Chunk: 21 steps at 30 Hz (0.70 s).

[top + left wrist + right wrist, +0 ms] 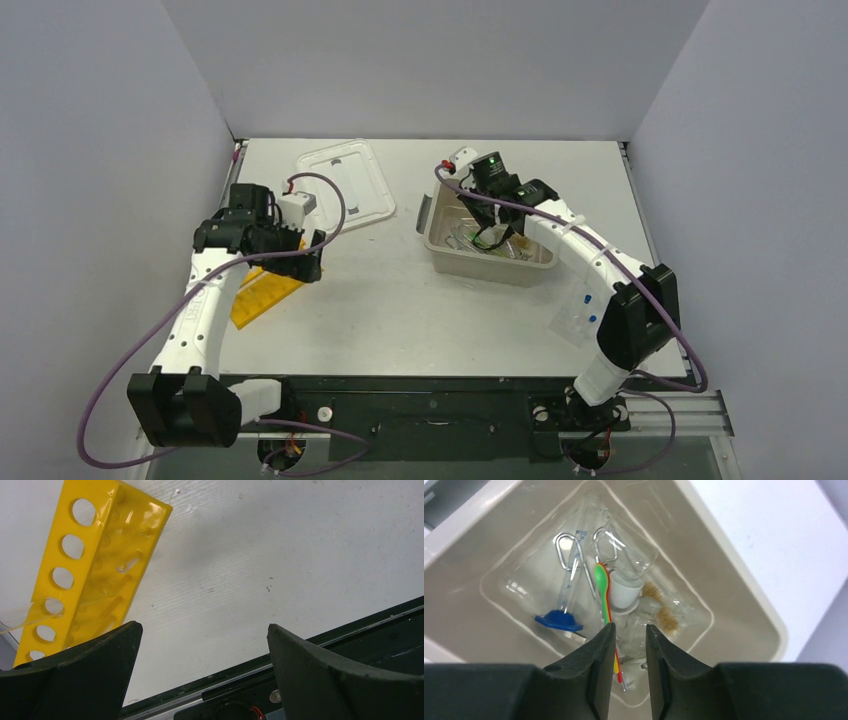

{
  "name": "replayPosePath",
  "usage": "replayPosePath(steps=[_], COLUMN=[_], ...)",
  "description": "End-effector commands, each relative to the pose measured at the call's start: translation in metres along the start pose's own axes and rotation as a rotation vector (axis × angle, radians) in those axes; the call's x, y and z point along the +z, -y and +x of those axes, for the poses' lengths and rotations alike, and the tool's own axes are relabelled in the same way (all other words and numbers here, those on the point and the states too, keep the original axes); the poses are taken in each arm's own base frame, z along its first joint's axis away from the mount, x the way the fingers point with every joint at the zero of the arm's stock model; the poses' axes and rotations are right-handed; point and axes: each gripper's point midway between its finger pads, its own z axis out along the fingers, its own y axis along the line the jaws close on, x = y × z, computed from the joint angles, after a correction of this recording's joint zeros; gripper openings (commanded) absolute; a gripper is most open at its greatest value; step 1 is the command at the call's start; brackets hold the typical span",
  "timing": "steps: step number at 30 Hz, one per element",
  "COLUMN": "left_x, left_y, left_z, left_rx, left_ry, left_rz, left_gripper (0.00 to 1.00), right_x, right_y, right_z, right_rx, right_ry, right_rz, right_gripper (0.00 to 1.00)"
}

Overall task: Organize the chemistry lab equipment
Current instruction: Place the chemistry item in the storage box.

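Beige tub (744, 580) on desk (400, 310): inside it, green spatula (602, 582), blue cap (558, 621), brush (663, 611), metal tongs (574, 555), clear glassware. Right gripper (629, 627) above tub, fingers (601, 650) nearly together; whether they grip anything cannot be told. Yellow rack (90, 570) well left of tub; left gripper (202, 630) there too, fingers apart, empty.

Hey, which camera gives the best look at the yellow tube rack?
The left wrist view: the yellow tube rack fills its left side, close up, round holes plain. Top external shows it small, partly hidden under the left arm. The right wrist view does not show it.
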Motion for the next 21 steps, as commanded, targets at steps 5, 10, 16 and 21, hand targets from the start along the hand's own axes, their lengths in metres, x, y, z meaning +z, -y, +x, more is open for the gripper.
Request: replayPosePath(steps=[5, 10, 16, 21], left_x=[0.000, 0.025, 0.074, 0.121], left_y=[0.012, 0.022, 0.024, 0.011], left_z=[-0.044, -0.070, -0.108, -0.132], left_rx=[0.057, 0.127, 0.223, 0.260], left_ry=[0.091, 0.094, 0.076, 0.034], left_rz=[0.012, 0.019, -0.045, -0.119], left_gripper=[0.96, 0.97, 0.97, 0.81], right_x=[-0.052, -0.059, -0.078, -0.105], right_y=[0.033, 0.003, -0.024, -0.021], right_z=[-0.052, -0.034, 0.020, 0.041], right_rx=[0.247, 0.488, 0.552, 0.640], right_ry=[0.213, 0.358, 0.380, 0.446], right_rz=[0.188, 0.108, 0.161, 0.160], right_gripper=[0.72, 0.77, 0.72, 0.69])
